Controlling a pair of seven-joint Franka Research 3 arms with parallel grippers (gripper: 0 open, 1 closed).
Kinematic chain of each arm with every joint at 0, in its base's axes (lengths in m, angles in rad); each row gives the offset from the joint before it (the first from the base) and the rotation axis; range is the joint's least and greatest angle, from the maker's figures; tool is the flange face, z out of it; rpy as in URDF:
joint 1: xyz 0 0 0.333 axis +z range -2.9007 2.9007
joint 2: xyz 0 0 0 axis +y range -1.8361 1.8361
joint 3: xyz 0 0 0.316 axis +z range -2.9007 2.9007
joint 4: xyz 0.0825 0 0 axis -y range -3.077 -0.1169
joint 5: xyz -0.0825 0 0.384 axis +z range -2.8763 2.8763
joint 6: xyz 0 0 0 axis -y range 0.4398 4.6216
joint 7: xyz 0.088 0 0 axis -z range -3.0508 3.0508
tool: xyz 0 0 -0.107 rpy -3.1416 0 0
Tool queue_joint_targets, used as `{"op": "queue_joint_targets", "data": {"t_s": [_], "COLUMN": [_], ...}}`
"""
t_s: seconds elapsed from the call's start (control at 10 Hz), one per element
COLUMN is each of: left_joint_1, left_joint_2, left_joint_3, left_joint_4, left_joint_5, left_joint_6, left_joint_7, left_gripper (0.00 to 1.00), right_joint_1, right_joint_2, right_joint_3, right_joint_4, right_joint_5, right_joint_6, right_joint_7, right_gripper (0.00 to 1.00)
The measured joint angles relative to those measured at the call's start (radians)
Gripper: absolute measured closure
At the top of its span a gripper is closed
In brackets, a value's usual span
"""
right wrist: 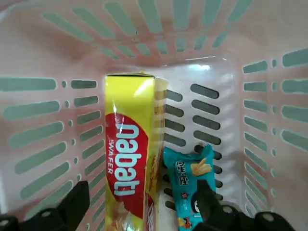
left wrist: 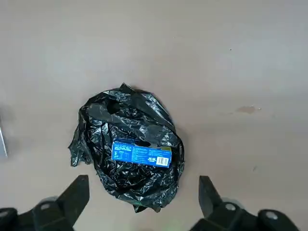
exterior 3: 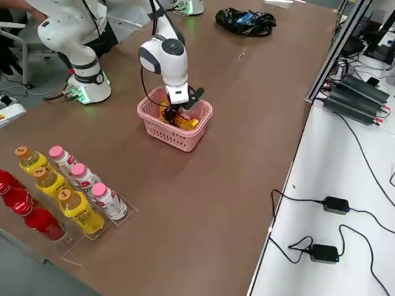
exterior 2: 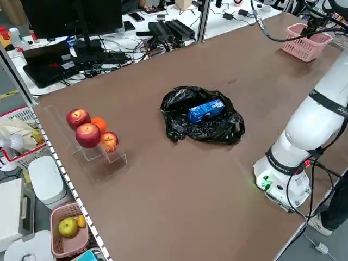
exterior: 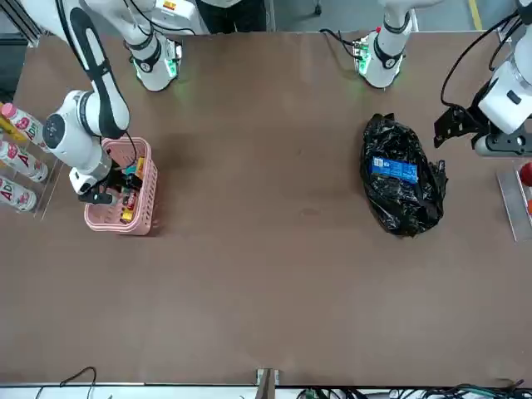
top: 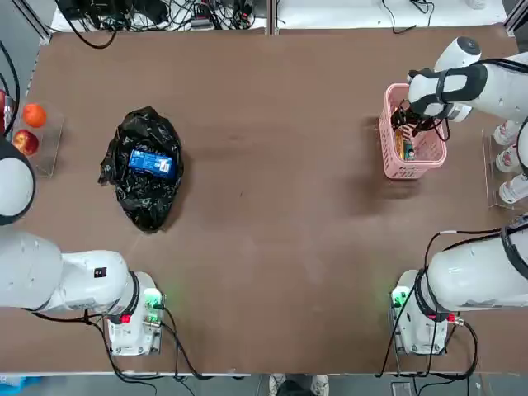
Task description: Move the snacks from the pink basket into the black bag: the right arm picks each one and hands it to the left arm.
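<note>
glossy wrinkled black bag, seemingly thin plastic

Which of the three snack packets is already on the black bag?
The blue packet, lying on the black bag; the yellow packet and teal packet remain in the pink basket.

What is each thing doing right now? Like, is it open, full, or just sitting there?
right gripper: open, down inside the basket, holding nothing
left gripper: open, above the bag, empty
pink basket: upright, two snacks inside
yellow packet: lying in the basket
teal packet: lying beside the yellow one
black bag: crumpled on the table
blue packet: resting on the bag
</note>
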Motion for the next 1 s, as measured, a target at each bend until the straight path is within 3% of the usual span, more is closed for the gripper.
{"op": "queue_joint_targets", "data": {"t_s": [1.0], "left_joint_1": [0.002], "left_joint_2": [0.015], "left_joint_3": [0.0], "left_joint_4": [0.012], "left_joint_5": [0.0], "left_joint_6": [0.0], "left_joint_7": [0.0], "left_gripper": [0.0], "right_joint_1": [-0.003], "right_joint_2": [0.051], "right_joint_3": [0.0], "right_joint_4": [0.011], "right_joint_5": [0.002], "right_joint_6": [0.047], "right_joint_7": [0.0], "right_gripper": [0.1]}}
